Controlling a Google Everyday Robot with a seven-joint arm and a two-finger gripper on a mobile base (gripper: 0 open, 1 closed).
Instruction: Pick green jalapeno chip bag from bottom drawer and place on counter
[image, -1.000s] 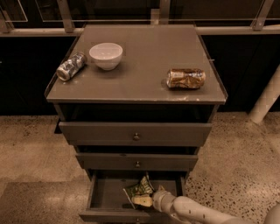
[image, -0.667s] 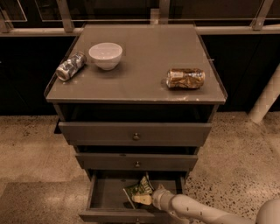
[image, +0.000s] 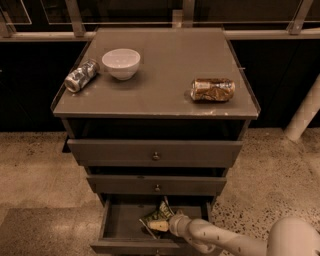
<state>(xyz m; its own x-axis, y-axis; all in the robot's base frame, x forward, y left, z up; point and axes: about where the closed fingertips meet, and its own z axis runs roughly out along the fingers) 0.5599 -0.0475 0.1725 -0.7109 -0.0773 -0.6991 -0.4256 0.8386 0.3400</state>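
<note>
Grasp step, lift not yet done. Flat grey rimmed counter (image: 165, 95) sits well above and beyond the two-finger gripper (image: 161, 226); likely drop spot between round white bowl (image: 121, 62) and crushed brown-gold can (image: 212, 89). Deep grey metal bottom drawer (image: 125, 246) stands open around the gripper. Small crumpled green jalapeno chip bag (image: 159, 215) lies inside, touching the gripper's far side; long axis diagonal, front-left to back-right, one corner pointing up and rearward. Grip state: cannot tell. Next: confirm hold, draw forward, then up past the two upper drawers.
</note>
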